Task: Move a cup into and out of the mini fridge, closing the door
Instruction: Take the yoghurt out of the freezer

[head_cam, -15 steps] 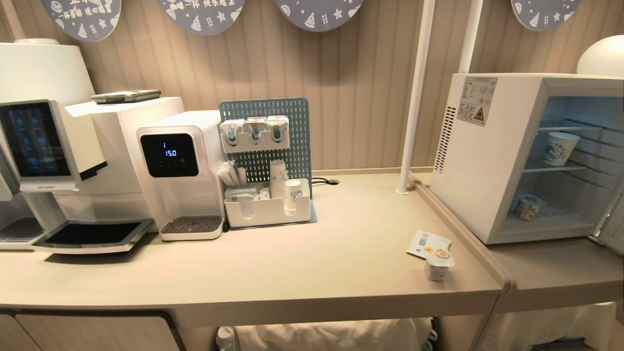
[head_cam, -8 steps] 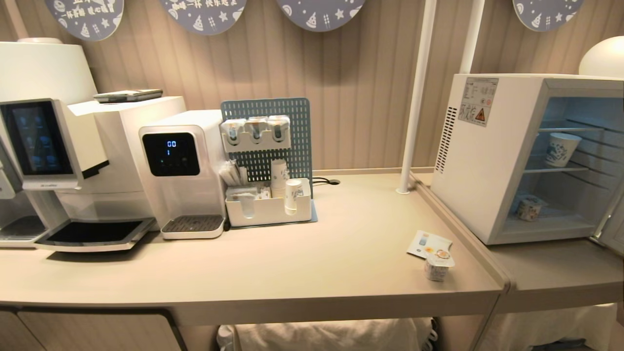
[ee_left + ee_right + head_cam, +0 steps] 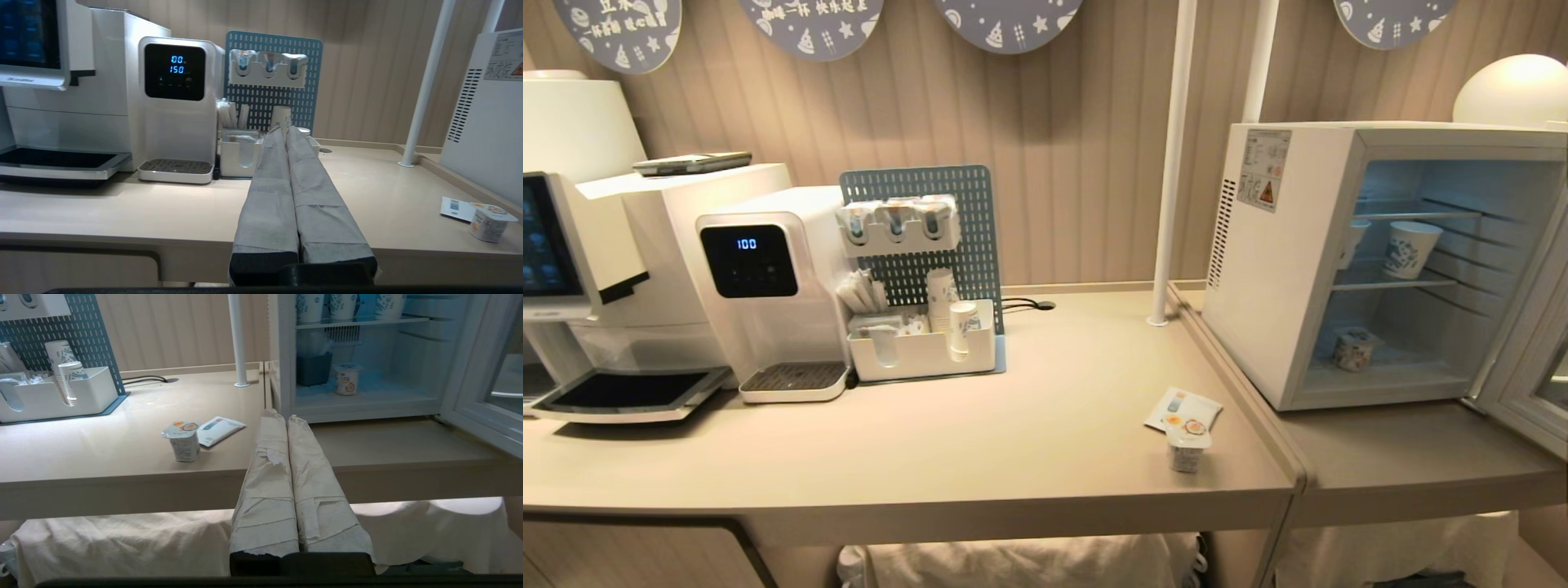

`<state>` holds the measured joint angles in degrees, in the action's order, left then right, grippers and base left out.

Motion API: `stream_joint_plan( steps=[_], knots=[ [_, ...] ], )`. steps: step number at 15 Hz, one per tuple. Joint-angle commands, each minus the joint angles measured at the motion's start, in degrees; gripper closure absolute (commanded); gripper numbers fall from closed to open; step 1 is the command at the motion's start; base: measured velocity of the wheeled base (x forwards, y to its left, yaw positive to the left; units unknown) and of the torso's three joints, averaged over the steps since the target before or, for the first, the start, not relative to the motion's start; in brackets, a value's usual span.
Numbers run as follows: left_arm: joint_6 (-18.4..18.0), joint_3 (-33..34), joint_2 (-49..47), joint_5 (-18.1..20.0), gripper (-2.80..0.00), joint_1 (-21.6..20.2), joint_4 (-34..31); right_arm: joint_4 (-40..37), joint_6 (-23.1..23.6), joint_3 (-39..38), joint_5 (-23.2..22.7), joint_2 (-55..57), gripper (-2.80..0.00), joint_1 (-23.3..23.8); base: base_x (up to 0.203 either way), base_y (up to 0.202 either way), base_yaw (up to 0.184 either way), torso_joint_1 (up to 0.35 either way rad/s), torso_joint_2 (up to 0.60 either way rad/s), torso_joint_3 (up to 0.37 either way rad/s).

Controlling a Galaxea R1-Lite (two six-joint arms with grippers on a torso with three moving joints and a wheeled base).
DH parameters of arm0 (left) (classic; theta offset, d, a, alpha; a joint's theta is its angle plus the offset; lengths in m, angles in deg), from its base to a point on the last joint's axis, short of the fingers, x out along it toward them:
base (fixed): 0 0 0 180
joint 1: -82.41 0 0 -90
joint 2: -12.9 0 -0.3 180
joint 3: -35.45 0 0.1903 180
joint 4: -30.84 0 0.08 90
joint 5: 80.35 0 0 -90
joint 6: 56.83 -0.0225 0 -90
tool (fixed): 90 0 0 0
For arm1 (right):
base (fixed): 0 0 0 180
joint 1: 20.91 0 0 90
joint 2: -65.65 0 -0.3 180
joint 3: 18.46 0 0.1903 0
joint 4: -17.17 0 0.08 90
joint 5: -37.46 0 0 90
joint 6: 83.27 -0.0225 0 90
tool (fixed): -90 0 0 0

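Approach step: both grippers, left [image 3: 286,132] and right [image 3: 282,416], clenched empty; cup [image 3: 182,441] ahead-left of right, fridge [image 3: 367,406] just beyond, door [image 3: 486,375] open.

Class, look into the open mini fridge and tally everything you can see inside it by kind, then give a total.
Patterned paper cups: 3
Yogurt pot: 1
Dark blue box: 1
Total: 5

Beige counter [image 3: 1013,457], yogurt cup [image 3: 1188,445], fridge [image 3: 1282,269]
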<state>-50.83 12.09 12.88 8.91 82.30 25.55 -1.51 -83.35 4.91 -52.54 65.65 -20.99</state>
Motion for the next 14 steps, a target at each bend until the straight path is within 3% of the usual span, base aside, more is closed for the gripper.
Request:
stream_joint_plan(
  steps=[1,10,14],
  knots=[
    [0.1,2.3,0.0,-0.1,0.0,0.0,0.1,0.1,0.0,-2.1,0.0,0.1,0.0,0.0,0.0,-0.194,-0.002,0.002,0.0,-0.001],
    [0.1,2.3,0.0,-0.1,0.0,0.0,0.1,0.1,-0.1,-2.1,0.0,0.2,0.0,0.0,0.0,-0.195,-0.002,0.002,0.0,0.003],
    [0.1,2.3,0.0,-0.1,0.0,0.0,0.1,0.1,-0.1,-2.0,0.0,0.2,0.0,0.0,0.099,-0.156,0.002,0.002,0.0,0.001]
  ],
)
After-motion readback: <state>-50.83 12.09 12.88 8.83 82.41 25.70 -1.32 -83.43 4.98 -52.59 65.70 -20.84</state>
